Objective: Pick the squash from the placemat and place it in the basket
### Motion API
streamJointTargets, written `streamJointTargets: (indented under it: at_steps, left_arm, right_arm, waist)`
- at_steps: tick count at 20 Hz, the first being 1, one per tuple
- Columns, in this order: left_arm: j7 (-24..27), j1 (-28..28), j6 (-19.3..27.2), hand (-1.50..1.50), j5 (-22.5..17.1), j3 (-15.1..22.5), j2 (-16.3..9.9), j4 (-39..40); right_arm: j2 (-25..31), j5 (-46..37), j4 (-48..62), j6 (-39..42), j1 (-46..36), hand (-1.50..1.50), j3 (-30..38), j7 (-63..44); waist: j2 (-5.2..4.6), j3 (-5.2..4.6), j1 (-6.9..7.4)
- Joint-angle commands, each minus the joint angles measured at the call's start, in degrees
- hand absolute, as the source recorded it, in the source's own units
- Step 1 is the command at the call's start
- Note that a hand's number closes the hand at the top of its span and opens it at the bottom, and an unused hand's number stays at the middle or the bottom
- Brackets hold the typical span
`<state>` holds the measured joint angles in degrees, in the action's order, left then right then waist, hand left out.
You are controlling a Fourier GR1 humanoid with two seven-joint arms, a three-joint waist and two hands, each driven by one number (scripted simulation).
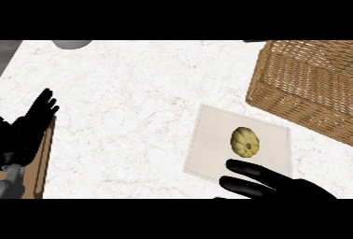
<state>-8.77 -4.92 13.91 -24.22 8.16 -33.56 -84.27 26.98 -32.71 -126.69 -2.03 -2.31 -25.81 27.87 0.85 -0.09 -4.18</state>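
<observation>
**Head view: right hand near the squash**

Fingers [251, 168] of the right hand [289, 186] are straight and apart, holding nothing, probably to reach the squash [244, 141] at 12 o'clock on the placemat [207, 154]. Basket [303, 84] waits at 1 o'clock. Left hand [34, 121] rests open at 9 o'clock.

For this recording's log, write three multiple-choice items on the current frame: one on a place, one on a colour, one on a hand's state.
1. Where does the small yellow ribbed squash lie?
A. in the basket
B. on the pale square placemat
C. on bare counter

2. What colour is the woven wicker basket?
A. brown
B. white
C. green

3. How is the right hand?
A. curled round the squash
B. out of view
C. open, fingers straight, just short of the squash

Key: 1 B, the squash sits mid-placemat. 2 A, its weave is tan-brown. 3 C, the fingers stretch toward the squash without touching. The left hand rests open at the left edge.
</observation>
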Motion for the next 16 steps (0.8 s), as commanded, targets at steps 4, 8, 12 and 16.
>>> streamJointTargets:
  at_steps: [4, 8, 12, 16]
  left_arm:
    - [0.36, 1.35, 0.94, 0.00, 0.26, -0.78, 0.56, 1.08]
    - [2.93, 1.18, 0.58, 0.00, 1.47, 0.09, 2.41, 2.68]
    - [1.60, 0.20, 0.17, 0.00, 1.31, -0.13, 2.13, 2.64]
    - [2.45, 0.39, -1.81, 0.00, 0.47, -1.79, 1.09, 2.56]
  right_arm:
    - [4.85, -19.99, -11.06, -4.74, 9.42, -1.50, 10.08, -15.83]
    - [6.52, -20.14, -19.00, -2.86, 16.39, -1.50, 13.84, -23.43]
    - [13.67, -18.48, -21.42, 4.90, 20.32, -1.50, 15.25, -27.58]
    - [18.45, -14.39, -24.88, 8.16, 26.81, -1.50, 17.94, -27.27]
  waist:
    - [0.81, -0.20, -2.67]
    - [0.20, -0.14, -1.33]
    - [0.23, -0.19, -0.84]
    - [0.18, -0.08, -0.09]
